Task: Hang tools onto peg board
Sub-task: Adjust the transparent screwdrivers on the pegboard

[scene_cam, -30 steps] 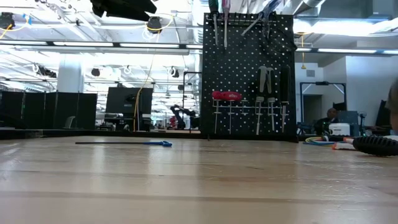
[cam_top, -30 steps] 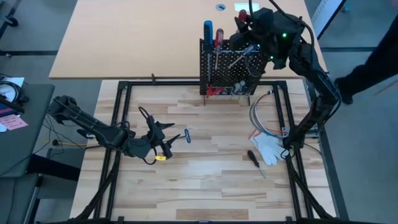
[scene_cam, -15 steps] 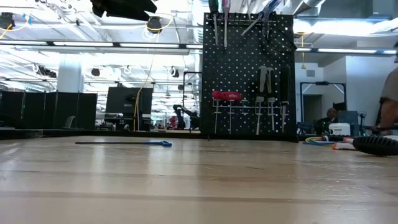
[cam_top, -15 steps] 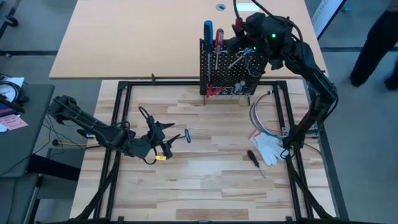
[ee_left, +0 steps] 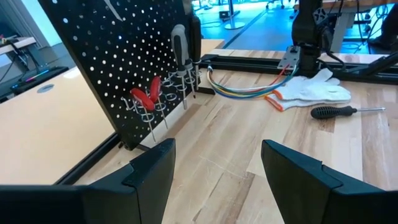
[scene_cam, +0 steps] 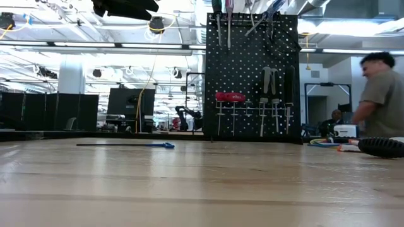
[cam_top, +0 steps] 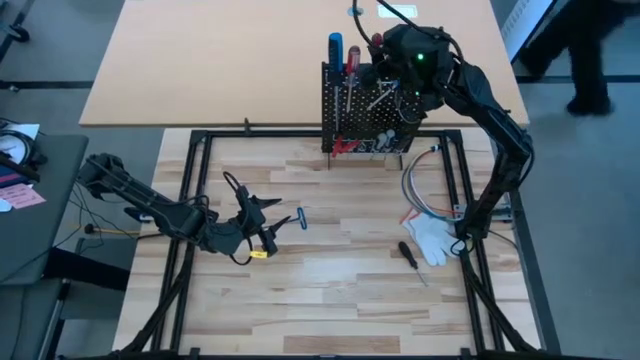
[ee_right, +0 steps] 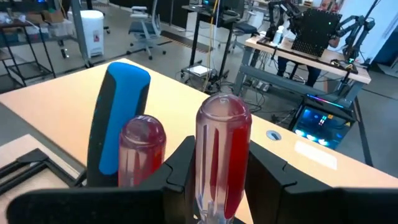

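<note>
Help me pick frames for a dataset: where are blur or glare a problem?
Low view: bright ceiling lights wash out the background, and the person at the right is motion-blurred. Right wrist view: the red-handled screwdriver is close and soft. High view: evenly lit and sharp across the peg board.

Even, bright overhead lighting; ceiling strip lights (scene_cam: pixel 126 44) glare in the low view; near tabletop (scene_cam: pixel 189 202) soft; shadows faint.

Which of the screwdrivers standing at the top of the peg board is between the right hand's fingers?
The clear red-handled screwdriver: the right hand has a finger on either side of it. The blue-handled one and the shorter red one stand beside it, free.
</note>
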### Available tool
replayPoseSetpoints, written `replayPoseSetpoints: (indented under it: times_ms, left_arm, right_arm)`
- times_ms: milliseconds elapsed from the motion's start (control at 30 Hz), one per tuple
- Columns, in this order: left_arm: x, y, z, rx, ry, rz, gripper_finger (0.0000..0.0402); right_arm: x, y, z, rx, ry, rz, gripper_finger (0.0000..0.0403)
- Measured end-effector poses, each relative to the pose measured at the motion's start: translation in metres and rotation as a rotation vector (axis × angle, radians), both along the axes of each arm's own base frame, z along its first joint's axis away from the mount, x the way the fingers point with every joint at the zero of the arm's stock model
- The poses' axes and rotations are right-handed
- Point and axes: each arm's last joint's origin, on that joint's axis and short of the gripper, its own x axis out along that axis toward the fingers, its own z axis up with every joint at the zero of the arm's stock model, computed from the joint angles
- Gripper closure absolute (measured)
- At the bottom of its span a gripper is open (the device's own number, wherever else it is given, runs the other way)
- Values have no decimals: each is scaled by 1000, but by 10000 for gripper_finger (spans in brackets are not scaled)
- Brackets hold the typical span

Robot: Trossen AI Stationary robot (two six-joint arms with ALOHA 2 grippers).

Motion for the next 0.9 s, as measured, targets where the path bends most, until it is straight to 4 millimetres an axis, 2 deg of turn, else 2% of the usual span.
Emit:
replayPoseSetpoints:
  times_ms: [767,900]
  left_arm:
    - [0,0,1,-4,-8,-2,167]
    - [0,0,1,-4,-8,-2,167]
  right_arm:
    - [-5,-6,-15,69,118,-30,300]
    - [-5,-6,-15,65,121,-31,280]
